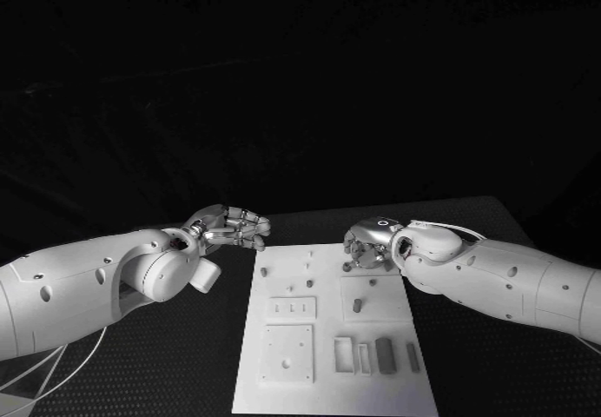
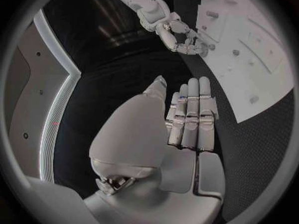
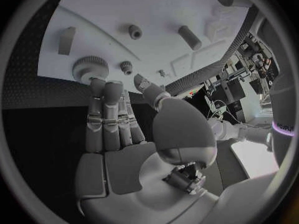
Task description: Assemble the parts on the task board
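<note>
The white task board (image 1: 328, 382) lies in the middle of the black table, with several small grey parts on it. My right hand (image 1: 371, 242) hovers over the board's far right corner. In the right wrist view its fingers (image 3: 104, 112) stretch out straight, thumb apart, holding nothing. Their tips reach the edge of a large gear (image 3: 89, 67); whether they touch it I cannot tell. A small gear (image 3: 126, 66) sits beside it. My left hand (image 1: 233, 228) is off the board's far left corner, and its fingers (image 2: 192, 115) lie straight around nothing.
More parts lie on the board: a short peg (image 3: 134, 32), a tilted cylinder (image 3: 189, 37) and a flat block (image 3: 66, 40). Near the front stand two dark upright blocks (image 1: 386, 354) beside square recessed plates (image 1: 287, 352). Black table mat surrounds the board.
</note>
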